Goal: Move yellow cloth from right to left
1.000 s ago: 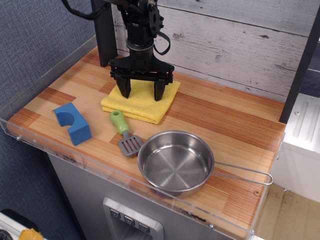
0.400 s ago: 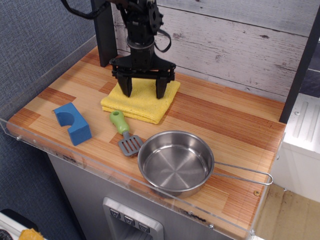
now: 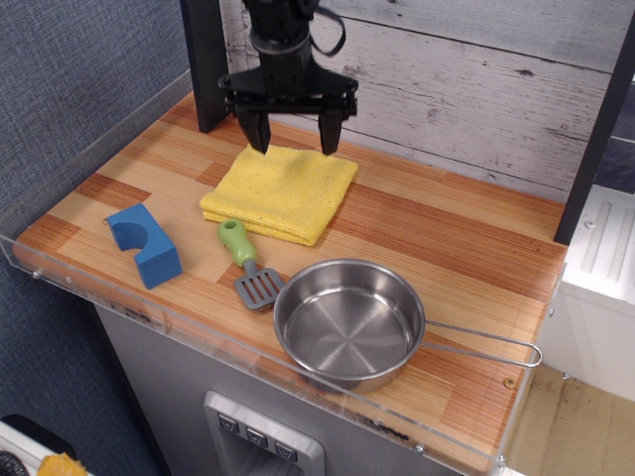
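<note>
The yellow cloth lies folded and flat on the wooden table, left of the middle and toward the back. My black gripper hangs open above the cloth's back edge, lifted clear of it, with its two fingers pointing down and spread apart. Nothing is between the fingers.
A blue block with a notch sits at the front left. A spatula with a green handle lies in front of the cloth. A steel pan with a long wire handle sits at the front. A dark post stands at the back left.
My gripper has risen straight up off the cloth, staying open. The cloth lies where it was, now uncovered.
</note>
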### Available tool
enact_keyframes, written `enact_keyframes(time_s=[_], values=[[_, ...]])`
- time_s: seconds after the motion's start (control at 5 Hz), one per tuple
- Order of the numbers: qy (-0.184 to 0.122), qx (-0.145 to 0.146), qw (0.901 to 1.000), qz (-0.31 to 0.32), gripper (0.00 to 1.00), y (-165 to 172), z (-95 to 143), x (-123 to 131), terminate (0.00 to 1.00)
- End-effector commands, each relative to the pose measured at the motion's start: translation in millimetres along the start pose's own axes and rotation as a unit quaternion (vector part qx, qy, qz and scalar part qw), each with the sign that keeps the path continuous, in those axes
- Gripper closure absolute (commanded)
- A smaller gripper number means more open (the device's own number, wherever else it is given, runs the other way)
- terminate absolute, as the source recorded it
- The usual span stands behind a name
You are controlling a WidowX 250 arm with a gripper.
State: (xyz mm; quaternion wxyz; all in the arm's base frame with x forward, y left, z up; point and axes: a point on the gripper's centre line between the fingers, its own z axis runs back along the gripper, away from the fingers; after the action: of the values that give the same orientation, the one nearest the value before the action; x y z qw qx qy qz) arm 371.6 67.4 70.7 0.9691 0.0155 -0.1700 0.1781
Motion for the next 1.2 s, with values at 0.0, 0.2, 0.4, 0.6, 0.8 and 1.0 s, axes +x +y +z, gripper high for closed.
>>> enact_keyframes(time_s=[0.0,0.2,0.4,0.6,0.8,1.0], values=[[-0.092,-0.023,0.9955,-0.003,0.0,-2.6,61.3,3.3,0.0],[-0.114,-0.036,0.9928,-0.006,0.0,-4.8,77.4,1.8,0.0],[-0.114,-0.036,0.9928,-0.006,0.0,-4.8,77.4,1.8,0.0],[-0.114,-0.036,0.9928,-0.006,0.0,-4.8,77.4,1.8,0.0],[-0.114,-0.036,0.9928,-0.006,0.0,-4.8,77.4,1.8,0.0],[-0.114,-0.036,0.9928,-0.006,0.0,-4.8,77.4,1.8,0.0]])
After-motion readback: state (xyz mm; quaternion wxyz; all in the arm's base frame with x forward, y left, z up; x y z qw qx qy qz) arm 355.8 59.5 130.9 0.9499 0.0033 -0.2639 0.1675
